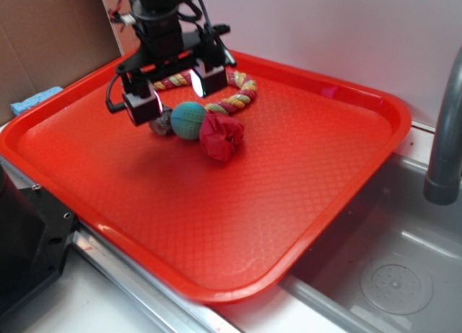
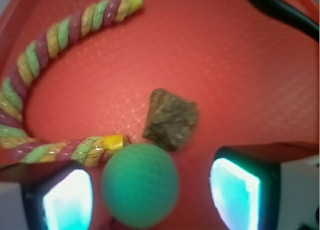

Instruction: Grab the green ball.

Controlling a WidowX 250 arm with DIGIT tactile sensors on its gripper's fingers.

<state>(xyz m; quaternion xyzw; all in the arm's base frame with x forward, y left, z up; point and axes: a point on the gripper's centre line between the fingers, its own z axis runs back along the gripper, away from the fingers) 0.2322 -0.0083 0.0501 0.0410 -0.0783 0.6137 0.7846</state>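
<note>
A kitchen-like robot test bench: a red plastic tray [image 1: 325, 196] lies over a steel sink [image 1: 390, 275] at lower right, a grey faucet [image 1: 444, 131] stands at the right edge, and a blue sponge [image 1: 32, 100] sits far left by cardboard [image 1: 50, 37].

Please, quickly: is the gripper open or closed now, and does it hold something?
Gripper: open, holding nothing; the green ball sits between its fingers.

Black gripper [image 1: 175, 92], square glowing white-cyan pads [image 2: 68, 200], looping black cables [image 1: 112, 94]
</note>
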